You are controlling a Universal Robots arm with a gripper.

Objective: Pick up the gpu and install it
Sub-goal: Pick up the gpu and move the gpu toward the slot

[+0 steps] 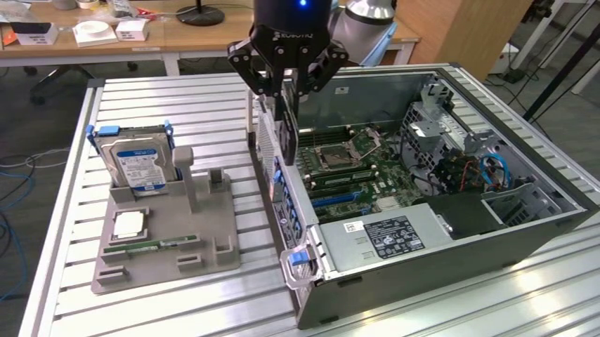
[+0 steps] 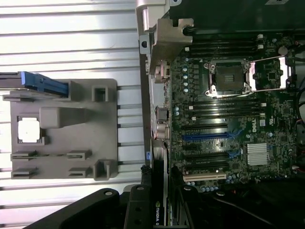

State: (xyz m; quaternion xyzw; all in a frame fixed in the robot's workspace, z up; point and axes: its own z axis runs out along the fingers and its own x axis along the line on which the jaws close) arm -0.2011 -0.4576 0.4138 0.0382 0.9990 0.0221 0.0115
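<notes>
the gpu is held upright and edge-on by the gripper, whose jaws are clamped on its upper edge. the card is hung over the open computer case, just inside the case wall at the exterior view's left, above the motherboard; whether its lower edge is touching a slot cannot be told. in the wrist view the gpu is seen between the black fingers, left of the expansion slots. a grey holder is set beside the case, toward the slatted table's edge at the exterior view's left. a hard drive, a processor chip and a memory stick are carried by it.
</notes>
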